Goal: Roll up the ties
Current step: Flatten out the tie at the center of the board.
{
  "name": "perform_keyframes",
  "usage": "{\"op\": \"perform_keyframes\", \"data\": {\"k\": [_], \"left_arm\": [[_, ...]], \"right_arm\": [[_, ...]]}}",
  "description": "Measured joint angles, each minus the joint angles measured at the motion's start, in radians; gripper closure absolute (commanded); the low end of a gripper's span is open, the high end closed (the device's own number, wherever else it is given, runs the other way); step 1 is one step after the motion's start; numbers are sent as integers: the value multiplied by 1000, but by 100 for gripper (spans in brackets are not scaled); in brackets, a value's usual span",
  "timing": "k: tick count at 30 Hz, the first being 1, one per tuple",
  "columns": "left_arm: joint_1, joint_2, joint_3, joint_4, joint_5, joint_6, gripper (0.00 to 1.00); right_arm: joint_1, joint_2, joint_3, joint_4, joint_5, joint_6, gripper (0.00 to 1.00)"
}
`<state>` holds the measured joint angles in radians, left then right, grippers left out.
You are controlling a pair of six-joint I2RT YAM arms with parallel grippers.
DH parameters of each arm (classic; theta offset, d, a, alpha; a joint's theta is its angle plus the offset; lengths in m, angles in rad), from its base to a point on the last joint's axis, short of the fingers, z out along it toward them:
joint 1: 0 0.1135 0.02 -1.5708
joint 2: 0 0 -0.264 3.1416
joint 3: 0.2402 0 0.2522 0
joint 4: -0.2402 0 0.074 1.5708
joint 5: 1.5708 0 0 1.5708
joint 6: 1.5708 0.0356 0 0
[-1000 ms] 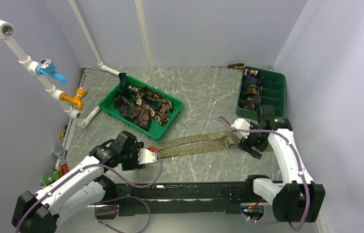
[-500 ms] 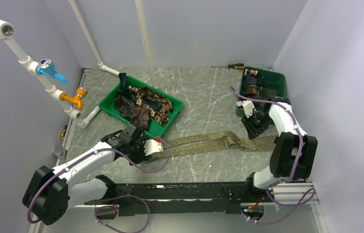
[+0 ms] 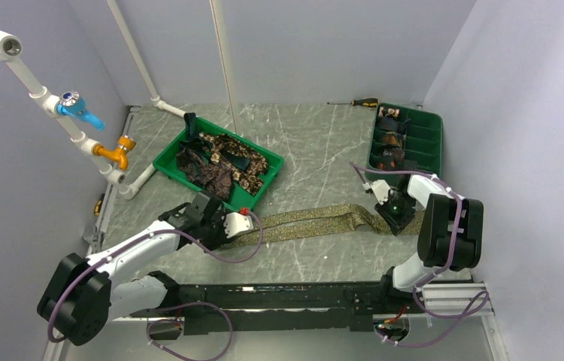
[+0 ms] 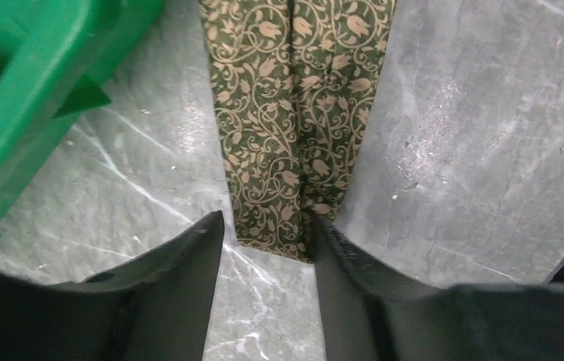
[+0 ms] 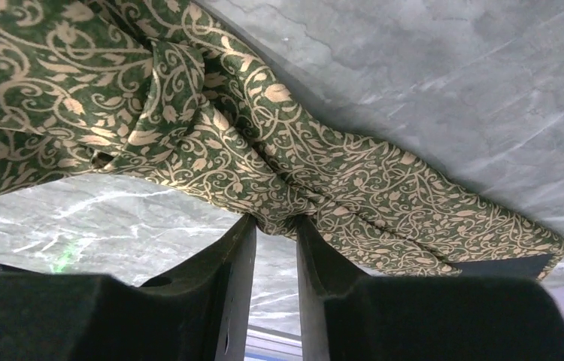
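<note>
Left arm [image 3: 132, 252] reaches low from its base toward centre, forearm close to the surface [image 4: 452, 150], wrist pitched down. Left gripper [image 3: 240, 228]: fingers [image 4: 181, 248] apart, tips down at the surface, straddling the end of the tie [image 4: 294, 113], with no clamp visible. Right arm [image 3: 448, 229] is folded tight, dark upper link upright, elbow high, forearm angled back down and inward. Right gripper [image 3: 398, 218] sits low; its fingers [image 5: 226, 256] are nearly together, a fold of tie pinched between the tips.
</note>
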<state>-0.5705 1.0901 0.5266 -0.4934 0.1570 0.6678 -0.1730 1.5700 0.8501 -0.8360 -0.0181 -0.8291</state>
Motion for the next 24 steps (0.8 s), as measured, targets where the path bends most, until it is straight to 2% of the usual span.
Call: {"op": "perform_keyframes", "data": {"k": [1,2,4,9,12,14,15,16,19,22,24], "left_arm": [[0,15,-2,1,1,5,70],[-3,30,-2,0,0,14,80],[-16,61,-2,-3,-19,38,89],[-37,-3,-10,-47,-112,134,94],[-37,-96,-5,-80,-188,192,92],[-40,-133,11,-95,-233,227,79],[-46,-140,16,-93,-252,238,66],[-53,-144,18,-92,-272,252,59],[-69,-144,14,-98,-300,278,46],[-63,-144,5,-122,-290,282,33],[-37,-148,8,-163,-241,269,27]], "right_arm": [[0,0,-3,6,11,-2,75],[0,0,-9,13,27,-6,75],[0,-8,-21,24,53,-19,75],[-17,-59,-76,53,119,-76,76],[-37,-71,-83,53,135,-109,75],[-41,-74,-81,50,134,-119,72],[-42,-74,-78,43,129,-122,70],[-42,-74,-66,25,119,-125,67],[-43,-71,-17,-29,83,-130,57],[-45,-71,58,-98,24,-132,39],[-46,-72,126,-159,-23,-134,36]]}}
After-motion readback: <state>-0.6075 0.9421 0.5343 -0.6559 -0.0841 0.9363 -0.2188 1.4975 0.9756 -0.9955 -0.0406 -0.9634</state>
